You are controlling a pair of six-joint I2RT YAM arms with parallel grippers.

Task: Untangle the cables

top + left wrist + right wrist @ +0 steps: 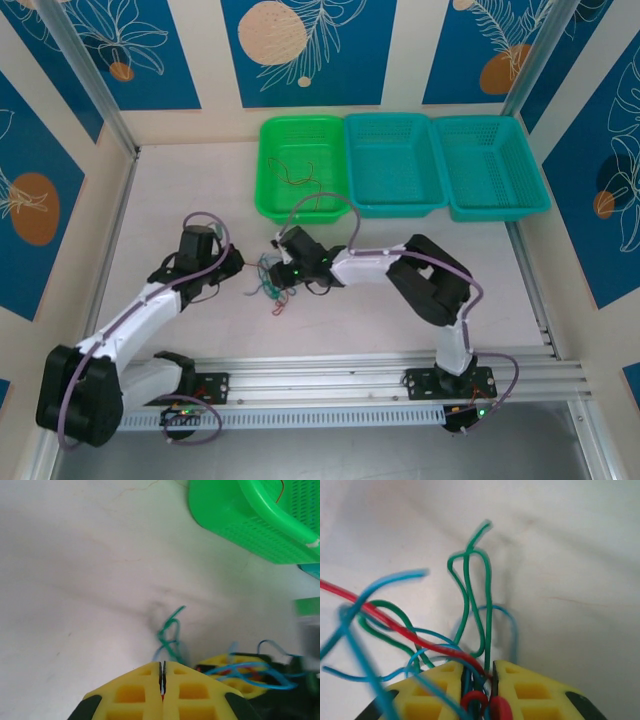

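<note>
The cables (272, 288) are a small tangle of green, blue and red wires on the white table, between my two grippers. My right gripper (278, 263) (479, 664) is closing on the bundle. Green loops (475, 595) rise from its yellow jaws, a red wire (385, 617) runs off to the left, and blue strands (350, 625) cross in front. My left gripper (238, 265) (162, 663) sits just left of the tangle, its jaws pressed together with a sliver of red wire in the slit. A green loop (170, 630) stands just beyond its tips.
A green basket (275, 200) (250, 520) at the back holds one loose red-brown wire (296, 172). Two teal baskets (392, 205) (488, 210) stand to its right. An aluminium rail (350, 370) runs along the near edge by the arm bases.
</note>
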